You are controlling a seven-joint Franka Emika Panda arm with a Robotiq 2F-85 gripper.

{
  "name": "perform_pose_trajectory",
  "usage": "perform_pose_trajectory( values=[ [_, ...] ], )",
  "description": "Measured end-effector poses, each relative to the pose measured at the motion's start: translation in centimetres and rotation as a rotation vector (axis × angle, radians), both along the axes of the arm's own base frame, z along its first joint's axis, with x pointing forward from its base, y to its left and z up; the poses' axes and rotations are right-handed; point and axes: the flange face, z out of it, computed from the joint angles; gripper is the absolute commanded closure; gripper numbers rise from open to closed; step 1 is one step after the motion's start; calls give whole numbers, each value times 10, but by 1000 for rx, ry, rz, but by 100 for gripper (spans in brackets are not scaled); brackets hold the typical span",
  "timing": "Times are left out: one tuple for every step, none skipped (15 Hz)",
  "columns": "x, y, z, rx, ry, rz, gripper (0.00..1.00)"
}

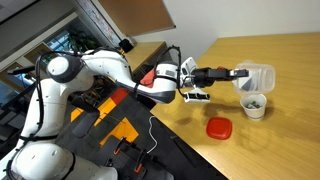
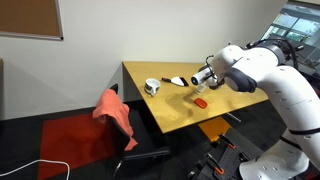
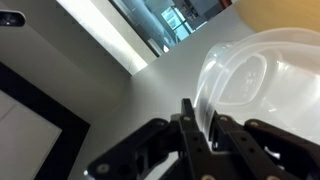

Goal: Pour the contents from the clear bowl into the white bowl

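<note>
My gripper (image 1: pixel 238 74) is shut on the rim of the clear bowl (image 1: pixel 258 76) and holds it tipped on its side in the air. In the wrist view the thin rim of the clear bowl (image 3: pixel 250 80) sits pinched between my two fingers (image 3: pixel 189 122); I see no pieces inside it. The white bowl (image 1: pixel 254 104) stands on the wooden table directly under the tipped bowl, with dark greenish bits, the contents (image 1: pixel 255 100), showing inside. In an exterior view the white bowl (image 2: pixel 151 87) stands near the table's middle, with the gripper (image 2: pixel 183 80) close beside it.
A red squarish dish (image 1: pixel 219 127) lies on the table (image 1: pixel 290 140) near its front edge, also seen as the red dish (image 2: pixel 200 101). A red cloth (image 2: pixel 115 110) hangs over a chair beside the table. The arm (image 1: pixel 150 80) stretches in over the table edge.
</note>
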Motion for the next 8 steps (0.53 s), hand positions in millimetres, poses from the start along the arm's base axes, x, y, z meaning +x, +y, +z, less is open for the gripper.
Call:
perform_pose_trajectory(
  values=[
    [-1, 3, 8, 39, -23, 7, 97],
    [-2, 6, 15, 60, -37, 19, 97],
    [-2, 12, 20, 88, -59, 34, 97],
    [-1, 18, 26, 126, -88, 41, 97],
    [-2, 22, 31, 165, -113, 48, 97],
    [-3, 27, 36, 206, -139, 58, 97],
    [-3, 33, 40, 245, -166, 71, 97],
    [-3, 40, 43, 271, -189, 87, 97]
  ],
)
